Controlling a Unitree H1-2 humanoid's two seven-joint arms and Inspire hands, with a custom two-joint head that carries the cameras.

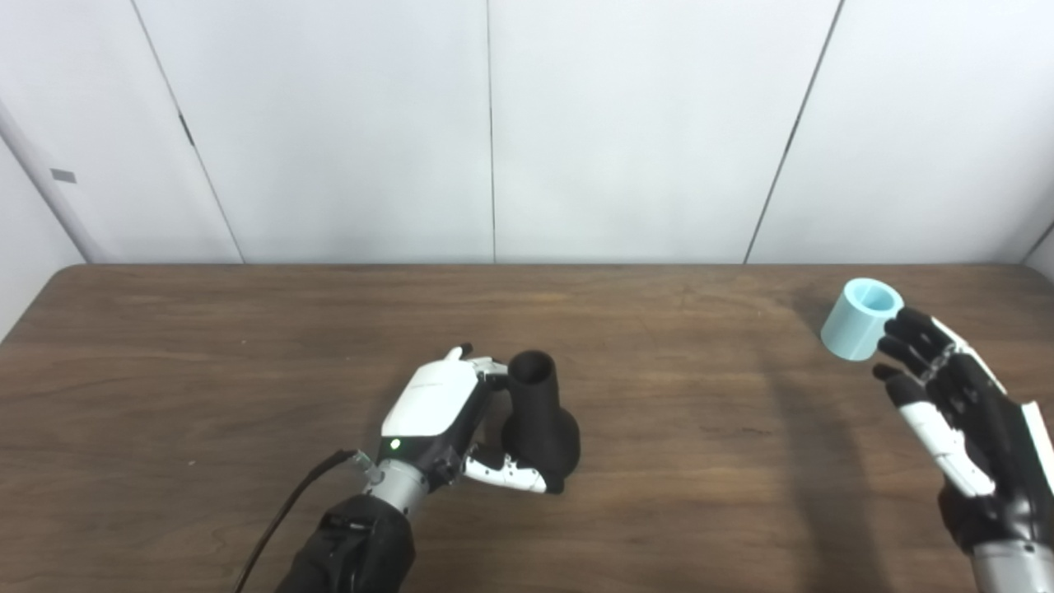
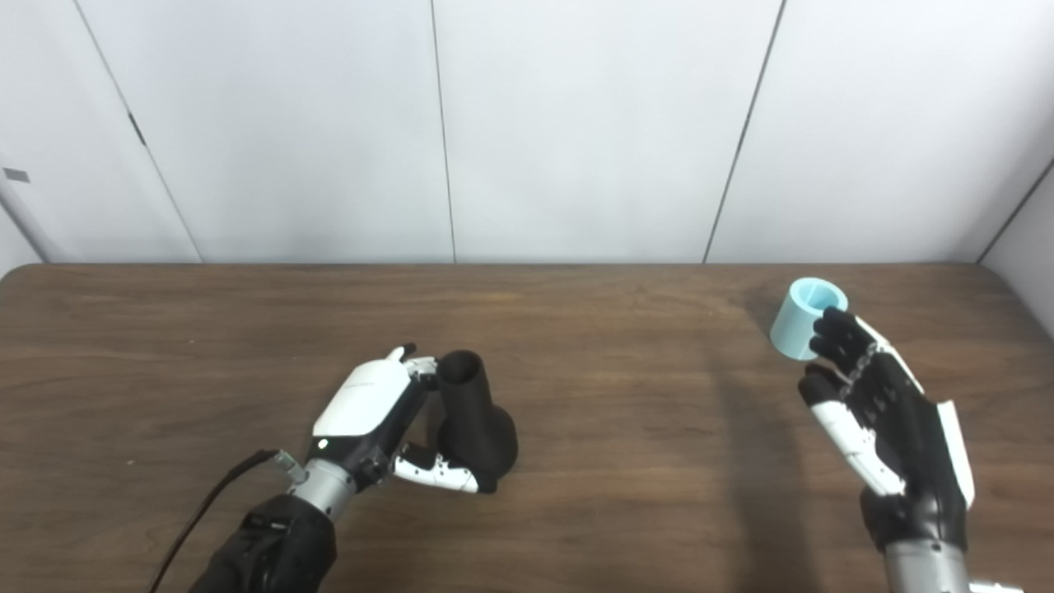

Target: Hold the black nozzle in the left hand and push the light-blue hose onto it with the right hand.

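On a brown wooden table (image 1: pixel 247 346), the left hand (image 1: pixel 440 416) curls loosely around the upright black nozzle (image 1: pixel 539 424), thumb at its flared base, though a firm grip cannot be confirmed. Far right of the nozzle, the right hand (image 1: pixel 955 412) is spread open just beside the light-blue hose (image 1: pixel 860 319), holding nothing. Next, it likely must grasp the hose, carry it to the nozzle's open top and push down. No readable writing or brand appears.
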